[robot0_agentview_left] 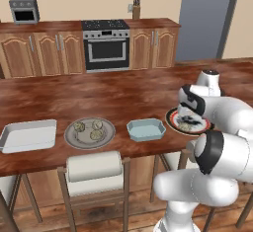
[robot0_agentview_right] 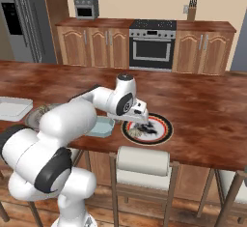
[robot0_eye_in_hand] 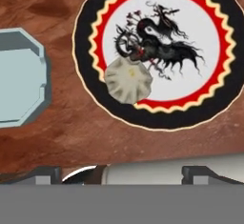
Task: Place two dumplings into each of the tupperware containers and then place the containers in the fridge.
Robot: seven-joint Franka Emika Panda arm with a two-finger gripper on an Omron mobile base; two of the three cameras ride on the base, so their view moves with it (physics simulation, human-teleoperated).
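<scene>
1. One small pale tan crimped dumpling (robot0_eye_in_hand: pixel 127 79) sits on the round plate with a black rim, red zigzag ring and dark figure on white (robot0_eye_in_hand: pixel 157 8), lying at the edge where the white centre meets the rim.
2. The two-finger gripper (robot0_eye_in_hand: pixel 123 173) hangs above that plate with its jaws spread wide and nothing between them; the dark fingertips (robot0_eye_in_hand: pixel 45 174) stand well apart.
3. Just left of the patterned plate lies the light blue octagonal tupperware tub (robot0_agentview_left: pixel 146 129), with nothing in it.
4. Further left, three more pale dumplings (robot0_agentview_left: pixel 79 126) rest on a round grey plate (robot0_agentview_left: pixel 72 139).
5. At the far left sits the white-grey rectangular tupperware tray (robot0_agentview_left: pixel 28 135), bare inside.
6. All of this lies along the near edge of the long brown wooden counter (robot0_agentview_left: pixel 99 97).
7. The tall dark grey fridge (robot0_agentview_right: pixel 19 23) with its black dispenser panel stands far off at the back left, door closed.
</scene>
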